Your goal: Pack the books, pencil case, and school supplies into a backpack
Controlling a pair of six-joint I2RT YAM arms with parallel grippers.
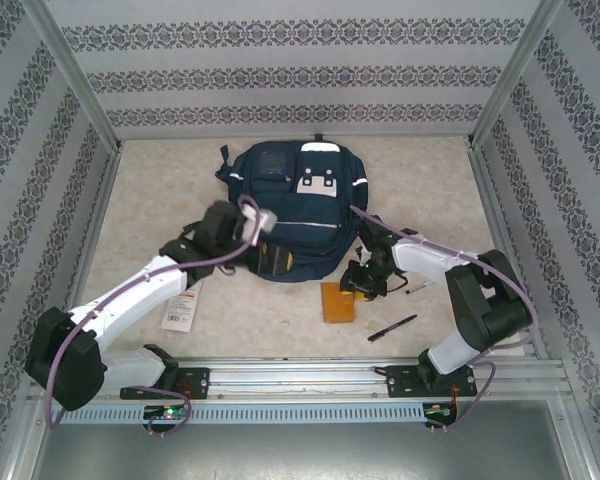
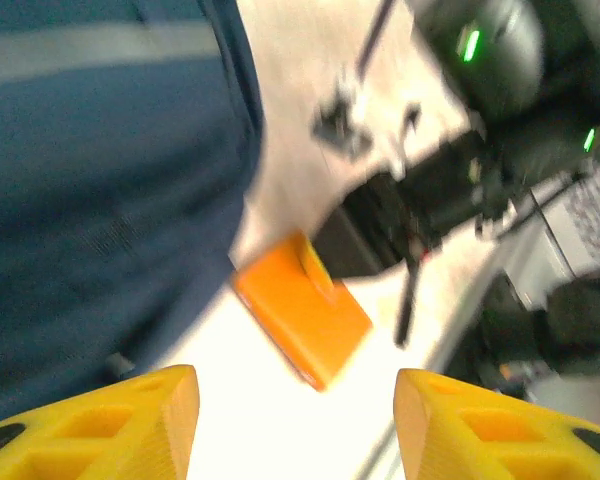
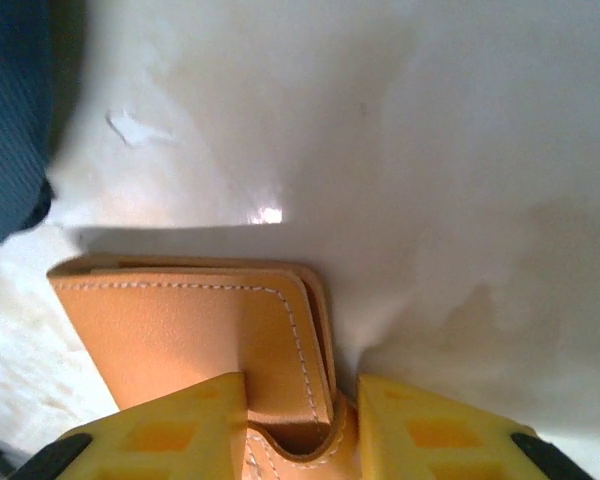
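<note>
Risk: right claw (image 3: 300, 392) pinches only the thin folded edge of the orange leather case (image 3: 190, 340), low-centre in the top view, w/ the backpack (image 1: 300, 200) just above it. Smooth stitched leather + slim bite = could slip or peel open on lift. Left claw (image 2: 292, 380) gapes wide, empty, by the backpack's soft navy fabric. Glossy desk (image 1: 150, 190) gives little friction.

no legible text, red print on white packet (image 1: 179, 312) unreadable
</note>
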